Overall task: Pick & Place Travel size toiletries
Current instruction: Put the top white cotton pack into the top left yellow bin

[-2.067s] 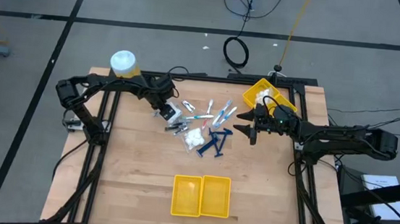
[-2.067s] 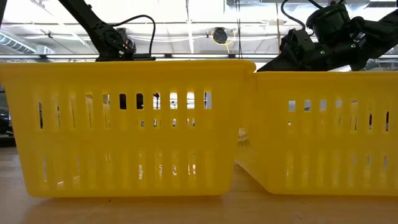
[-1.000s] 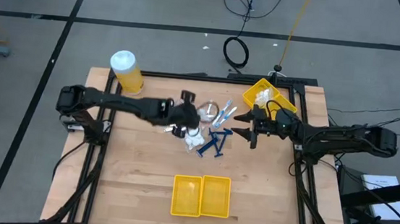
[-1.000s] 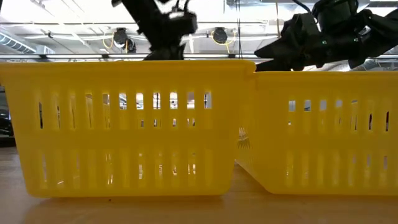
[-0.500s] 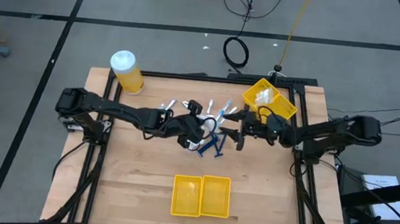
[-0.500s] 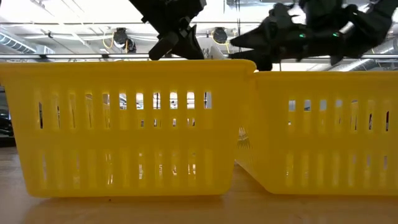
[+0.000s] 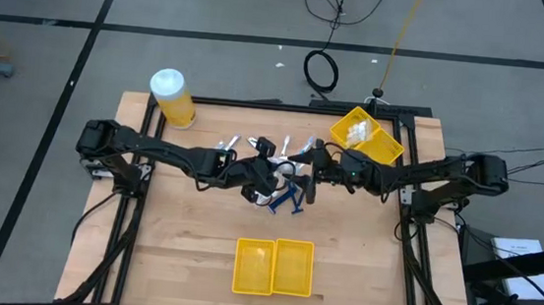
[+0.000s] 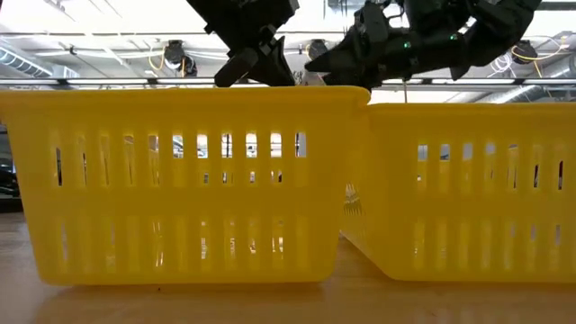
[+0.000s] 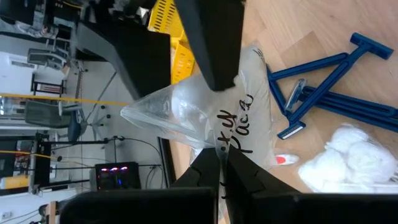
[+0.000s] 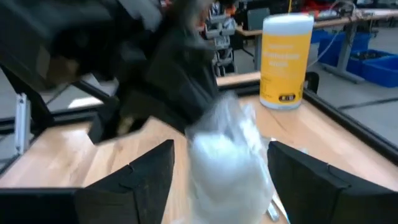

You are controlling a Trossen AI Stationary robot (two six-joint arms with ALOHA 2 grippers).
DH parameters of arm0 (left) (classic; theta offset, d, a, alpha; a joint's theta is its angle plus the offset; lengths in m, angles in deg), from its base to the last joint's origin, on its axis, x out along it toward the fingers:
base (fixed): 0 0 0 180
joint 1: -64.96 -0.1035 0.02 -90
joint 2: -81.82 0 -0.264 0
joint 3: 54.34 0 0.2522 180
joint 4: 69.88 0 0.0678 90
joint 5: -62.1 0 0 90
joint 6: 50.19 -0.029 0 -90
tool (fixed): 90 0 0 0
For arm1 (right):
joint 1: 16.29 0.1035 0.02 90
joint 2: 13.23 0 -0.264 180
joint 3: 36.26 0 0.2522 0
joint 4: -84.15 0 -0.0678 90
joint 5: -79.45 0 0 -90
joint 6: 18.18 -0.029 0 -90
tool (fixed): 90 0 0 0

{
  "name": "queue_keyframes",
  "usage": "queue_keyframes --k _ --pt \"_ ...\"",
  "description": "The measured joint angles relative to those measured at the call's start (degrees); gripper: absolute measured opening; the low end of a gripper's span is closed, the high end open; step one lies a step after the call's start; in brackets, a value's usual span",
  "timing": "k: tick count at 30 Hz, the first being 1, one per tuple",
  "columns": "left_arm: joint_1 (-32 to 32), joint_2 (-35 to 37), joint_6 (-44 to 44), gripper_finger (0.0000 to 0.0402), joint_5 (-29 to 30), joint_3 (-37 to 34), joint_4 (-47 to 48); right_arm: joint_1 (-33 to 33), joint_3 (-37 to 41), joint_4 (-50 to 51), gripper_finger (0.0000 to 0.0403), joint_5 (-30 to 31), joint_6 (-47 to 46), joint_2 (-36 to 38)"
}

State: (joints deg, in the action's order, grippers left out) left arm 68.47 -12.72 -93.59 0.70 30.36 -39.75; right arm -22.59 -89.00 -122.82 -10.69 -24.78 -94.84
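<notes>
**Clear packet pinched over the middle of the worktop**

Clear packet [image 9: 205,112] of white bits hangs in the left fingers [image 9: 219,84], which are clamped shut on it. The right fingers [image 10: 149,180] stand wide on either side of the same packet, facing it. Just beside lie three dark blue razors [image 7: 295,196], a second packet of white bits [image 9: 354,155] and scattered thin sticks [image 7: 228,146]. Far right sits a yellow bin [image 7: 365,133], far left a yellow jar [image 7: 171,97]. Two joined yellow bins [image 7: 273,267] stand near, with bare worktop [image 7: 176,233] around.
</notes>
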Motion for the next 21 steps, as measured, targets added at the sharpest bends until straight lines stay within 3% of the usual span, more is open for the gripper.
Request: queue_keyframes --k 6,15,21 --pt "0.0 0.0 0.2 0.0002 0.0 0.0 -0.3 0.0 0.0 0.5 0.0176 0.1 -0.1 -0.3" --pt "0.0 0.0 3.3 0.0007 -0.1 0.0 -0.3 -0.1 0.0 0.8 0.0023 0.1 1.1 -0.4" --pt "0.4 0.0 11.8 0.0021 0.5 -0.1 -3.7 -0.1 0.0 1.2 0.0018 0.3 1.2 -0.3"
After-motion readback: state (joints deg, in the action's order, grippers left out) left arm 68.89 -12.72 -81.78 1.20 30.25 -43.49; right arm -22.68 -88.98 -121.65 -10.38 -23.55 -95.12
